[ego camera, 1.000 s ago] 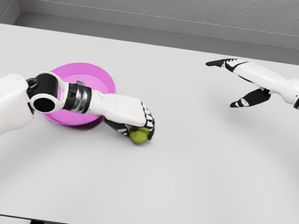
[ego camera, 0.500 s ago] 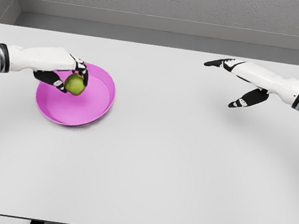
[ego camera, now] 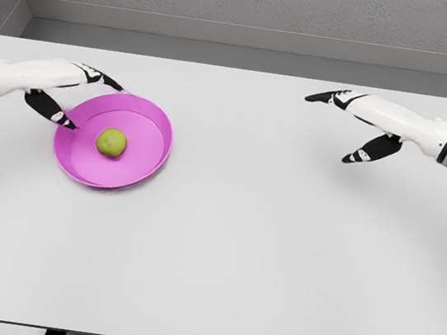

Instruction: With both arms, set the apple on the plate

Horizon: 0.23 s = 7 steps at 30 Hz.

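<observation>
A green apple (ego camera: pixel 111 143) lies inside the pink plate (ego camera: pixel 145 166) on the left side of the white table. My left hand (ego camera: pixel 87 100) hovers at the plate's far left rim, fingers spread, holding nothing and clear of the apple. My right hand (ego camera: pixel 348 127) hangs above the table at the far right, fingers extended and empty, well away from the plate.
The white table (ego camera: pixel 246 246) stretches from the plate to the right hand. A grey wall runs behind its far edge, and the front edge shows at the bottom of the view.
The left hand carried the apple from the table onto the plate, let it go and drew back to the left rim. The right hand barely moved.
</observation>
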{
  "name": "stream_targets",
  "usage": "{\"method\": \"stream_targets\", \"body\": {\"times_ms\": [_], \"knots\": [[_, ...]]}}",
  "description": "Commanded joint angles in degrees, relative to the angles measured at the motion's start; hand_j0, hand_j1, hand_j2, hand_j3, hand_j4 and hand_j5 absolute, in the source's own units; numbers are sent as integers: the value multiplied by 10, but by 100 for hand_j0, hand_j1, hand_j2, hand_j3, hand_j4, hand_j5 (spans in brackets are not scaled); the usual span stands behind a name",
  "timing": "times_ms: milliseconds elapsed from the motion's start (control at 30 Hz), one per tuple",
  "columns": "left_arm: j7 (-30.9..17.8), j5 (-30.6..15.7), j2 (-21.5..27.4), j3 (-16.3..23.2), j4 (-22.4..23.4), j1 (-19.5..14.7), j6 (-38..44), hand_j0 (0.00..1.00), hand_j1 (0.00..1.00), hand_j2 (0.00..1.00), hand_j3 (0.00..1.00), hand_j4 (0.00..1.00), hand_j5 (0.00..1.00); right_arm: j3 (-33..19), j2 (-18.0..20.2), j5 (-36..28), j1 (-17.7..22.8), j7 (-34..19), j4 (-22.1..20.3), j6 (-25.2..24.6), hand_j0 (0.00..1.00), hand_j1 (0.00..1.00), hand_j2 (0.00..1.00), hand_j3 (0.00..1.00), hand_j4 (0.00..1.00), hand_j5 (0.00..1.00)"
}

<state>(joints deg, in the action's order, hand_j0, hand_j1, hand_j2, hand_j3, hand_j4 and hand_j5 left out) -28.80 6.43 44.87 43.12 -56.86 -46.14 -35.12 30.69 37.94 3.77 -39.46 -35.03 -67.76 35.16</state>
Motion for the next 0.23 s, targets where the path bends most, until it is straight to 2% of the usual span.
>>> {"method": "stream_targets", "body": {"times_ms": [0, 200], "knots": [[1, -20, 3, -27, 86, 0, 1, 100, 100, 100, 100, 100, 100, -3, 11, -4, 0, 0, 3, -2, 100, 100, 100, 100, 100, 100], [1, -19, 1, -32, 86, 1, 1, 100, 100, 100, 100, 100, 100, -3, 11, -5, -11, 0, 11, -2, 100, 100, 100, 100, 100, 100]]}}
